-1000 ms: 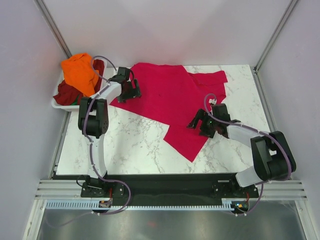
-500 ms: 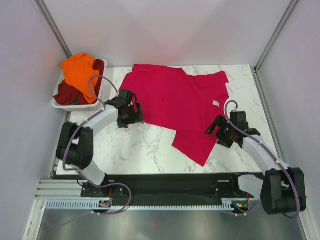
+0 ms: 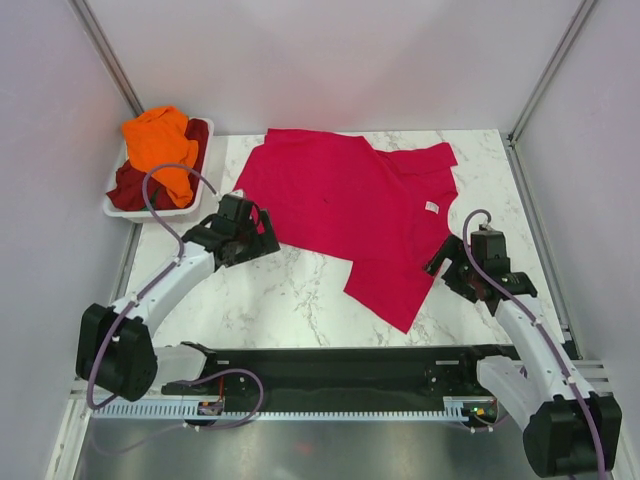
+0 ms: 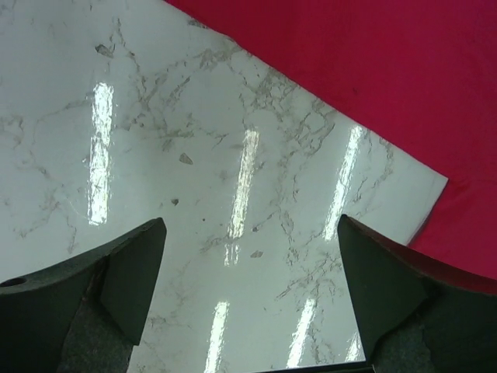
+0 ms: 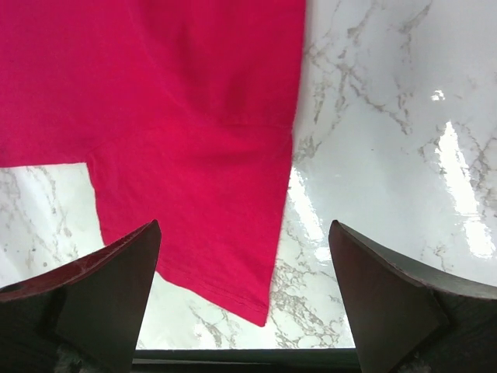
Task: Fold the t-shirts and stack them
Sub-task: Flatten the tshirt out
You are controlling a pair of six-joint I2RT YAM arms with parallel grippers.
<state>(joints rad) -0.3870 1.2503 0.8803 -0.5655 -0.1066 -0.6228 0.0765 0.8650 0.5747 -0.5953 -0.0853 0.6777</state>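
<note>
Limp, deep red t-shirt (image 3: 340, 195) lies spread but creased on the worktop (image 3: 290, 300); likely best pinched at hem corners; left fingers (image 4: 132, 276) and right fingers (image 5: 116, 284) gape wide, holding nothing.

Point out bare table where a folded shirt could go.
Biggest bare patch: near-left table, between left gripper, red shirt and near edge. Narrower strip along the right edge, beyond the right gripper. Crowded: shirt covers the far middle; basket is heaped.
</note>
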